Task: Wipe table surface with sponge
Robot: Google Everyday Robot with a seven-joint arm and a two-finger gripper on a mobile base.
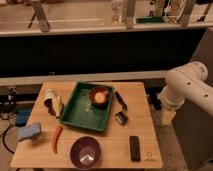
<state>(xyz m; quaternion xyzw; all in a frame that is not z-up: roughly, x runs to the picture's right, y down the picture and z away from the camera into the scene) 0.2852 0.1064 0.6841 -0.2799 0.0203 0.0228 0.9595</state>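
Light-blue sponge (30,131) lies flat at the near left edge of the tan worktop (145,125), nothing gripping it! Just beside it is a red pepper (57,139), then a purple bowl (86,151), with the green tray (82,112) mid-worktop. The white arm (187,90) hangs well apart on the right. Its pincer is in sight, but spread or pressed together, I can't tell.

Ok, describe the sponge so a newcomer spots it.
The gripper is in view at the right edge of the table. On the table surface, go left of the green tray to the edge. The sponge is the light-blue block, paler than the dark blue box behind it.
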